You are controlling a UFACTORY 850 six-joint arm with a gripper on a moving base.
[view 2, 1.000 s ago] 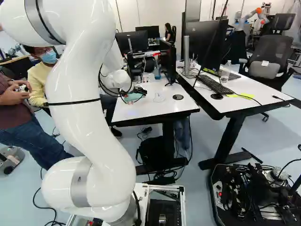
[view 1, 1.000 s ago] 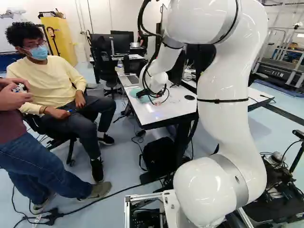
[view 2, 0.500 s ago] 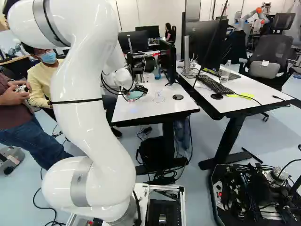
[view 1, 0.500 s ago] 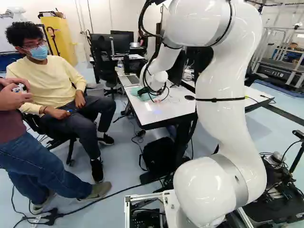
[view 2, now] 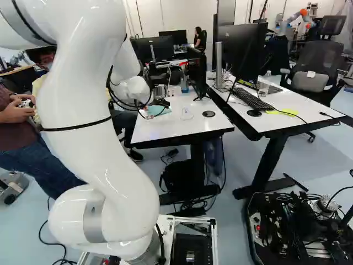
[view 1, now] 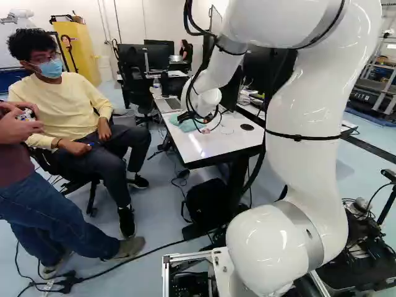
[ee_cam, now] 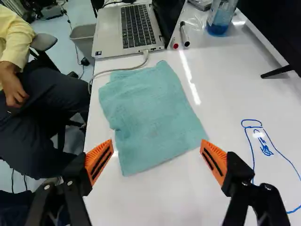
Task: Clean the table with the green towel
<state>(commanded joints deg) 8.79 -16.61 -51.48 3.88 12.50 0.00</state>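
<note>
Green towel [ee_cam: 150, 117] on white desk [ee_cam: 155, 202], tool [view 1: 184, 116] near it, fingers apart, pens [ee_cam: 184, 34] discernible only in wrist view, separate keyboard [view 2: 251, 99] only in right base view

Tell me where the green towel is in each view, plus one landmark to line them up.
Left base view: green towel, just left of the middle, above centre.
Right base view: towel, similar spot, partly behind the arm.
Wrist view: towel, ahead of the open gripper.
Shared landmark: the white table beneath it.
</note>
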